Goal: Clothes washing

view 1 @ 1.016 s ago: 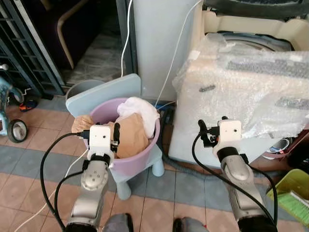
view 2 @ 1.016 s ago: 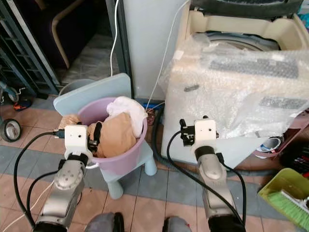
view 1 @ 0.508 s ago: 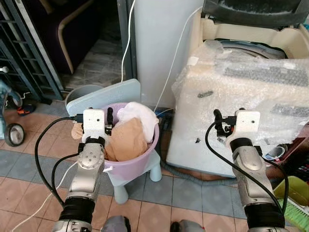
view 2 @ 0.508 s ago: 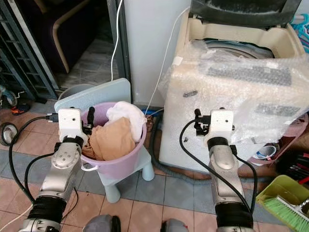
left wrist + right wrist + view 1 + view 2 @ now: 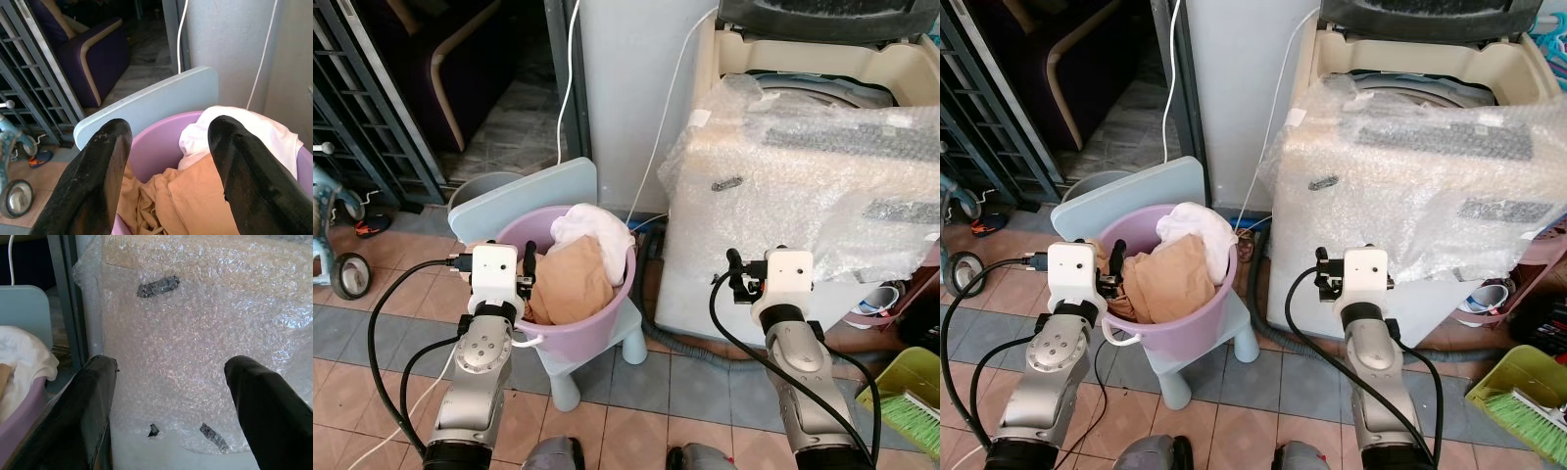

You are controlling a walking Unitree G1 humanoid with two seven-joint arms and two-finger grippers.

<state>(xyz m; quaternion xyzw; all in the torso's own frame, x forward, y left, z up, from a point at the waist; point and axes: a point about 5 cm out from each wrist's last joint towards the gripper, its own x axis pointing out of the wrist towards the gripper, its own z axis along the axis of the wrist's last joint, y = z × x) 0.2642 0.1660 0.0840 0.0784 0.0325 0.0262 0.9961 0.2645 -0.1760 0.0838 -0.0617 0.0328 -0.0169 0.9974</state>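
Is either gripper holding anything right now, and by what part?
Nothing is held. The left gripper is open above the purple basin; the right gripper is open facing the bubble-wrapped washing machine.

A pink basin (image 5: 592,333) is sitting left of centre in the head views, resting on a pale blue stool (image 5: 631,338). It is holding heaped clothes: a tan garment (image 5: 573,284) is lying crumpled across the middle and front, and a white one (image 5: 592,227) is bunching up at the back, rising above the rim. At the upper right a cream top-loading washer (image 5: 803,73) is standing with its lid (image 5: 822,20) raised upright at the back, showing the round drum opening. Bubble wrap (image 5: 803,186) is draping over its front and control panel, hanging down the face. Basin and washer are standing near each other, not touching.
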